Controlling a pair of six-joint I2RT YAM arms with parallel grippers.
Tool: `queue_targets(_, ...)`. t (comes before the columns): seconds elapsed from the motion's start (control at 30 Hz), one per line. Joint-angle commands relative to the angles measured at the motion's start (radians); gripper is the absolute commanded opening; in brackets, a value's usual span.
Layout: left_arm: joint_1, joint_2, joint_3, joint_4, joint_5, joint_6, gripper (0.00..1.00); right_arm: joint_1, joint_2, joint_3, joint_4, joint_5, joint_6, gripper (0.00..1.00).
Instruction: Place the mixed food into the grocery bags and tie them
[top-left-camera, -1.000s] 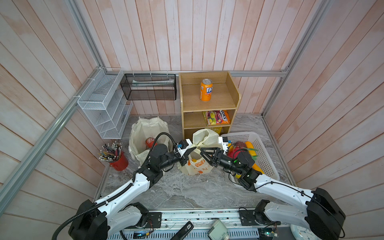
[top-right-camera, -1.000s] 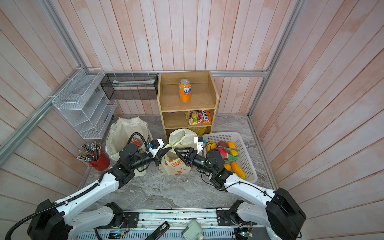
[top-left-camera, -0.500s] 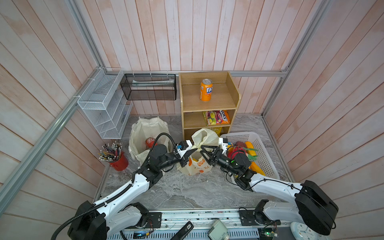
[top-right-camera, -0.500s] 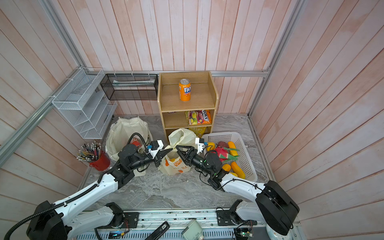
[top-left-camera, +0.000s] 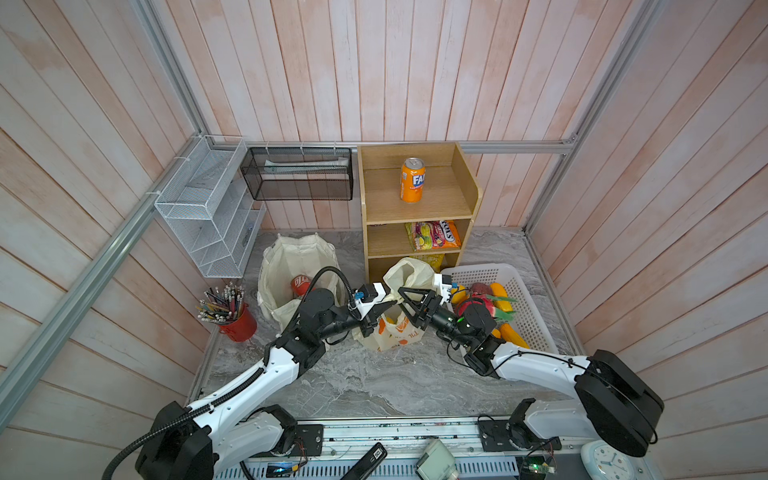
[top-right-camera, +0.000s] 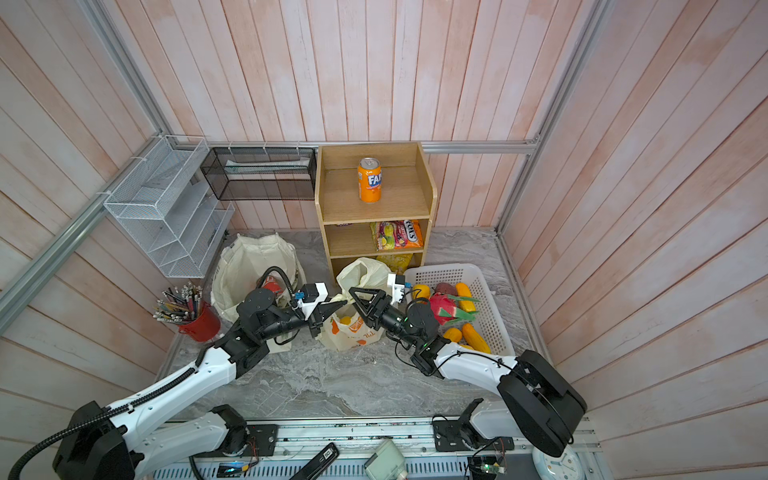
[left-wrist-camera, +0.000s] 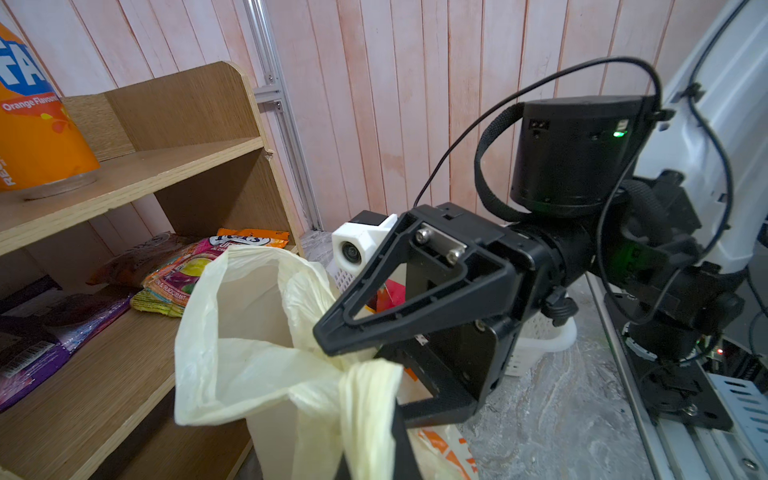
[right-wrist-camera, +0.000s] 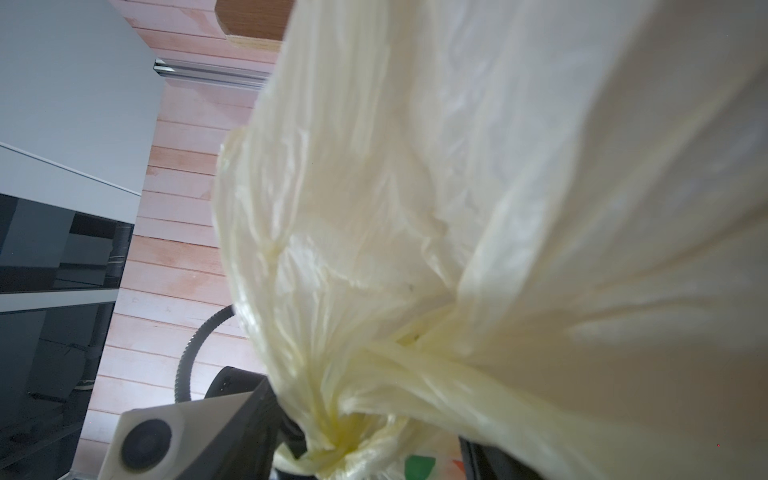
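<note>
Pale-yellow plastic carrier bag (top-left-camera: 395, 334), printed with orange fruits, is seen standing near the middle of the desk (top-left-camera: 374, 386), before the wooden shelf (top-left-camera: 442, 199). Its twisted handle (left-wrist-camera: 365, 390) is pinched by the left gripper (top-left-camera: 388, 306), jaws together on it. The right gripper (top-left-camera: 402, 302) is held against the bag's upper folds, jaws apart. A red cola can (top-left-camera: 300, 284) is seen inside the cream tote (top-left-camera: 286, 257) at the back-left. Toy fruits (top-left-camera: 498, 291) lie in the white basket (top-left-camera: 478, 269) by the right edge.

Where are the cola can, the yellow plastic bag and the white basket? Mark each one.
cola can (top-left-camera: 299, 284), in a top view, on its red side.
yellow plastic bag (top-left-camera: 399, 336), in a top view, on its orange-printed front.
white basket (top-left-camera: 482, 270), in a top view, on its far rim.
</note>
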Motion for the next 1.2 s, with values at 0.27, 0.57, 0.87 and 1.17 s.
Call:
queue_targets(0.27,-0.007,-0.002,-0.014,0.023,-0.026,0.005,0.0,-0.005,-0.035,-0.003,0.002,-0.03,0.015,0.67)
queue_targets(0.57,-0.01,-0.001,-0.005,-0.001,-0.034,0.03,0.0,-0.005,-0.061,-0.004,-0.067,-0.022,0.009,0.66)
queue_targets(0.87,-0.014,-0.004,0.011,-0.031,-0.04,0.057,0.0,-0.006,-0.083,-0.035,-0.123,0.008,0.026,0.66)
queue_targets(1.17,-0.019,0.011,0.019,-0.042,-0.117,0.086,0.0,0.005,-0.158,-0.031,-0.211,-0.039,0.013,0.67)
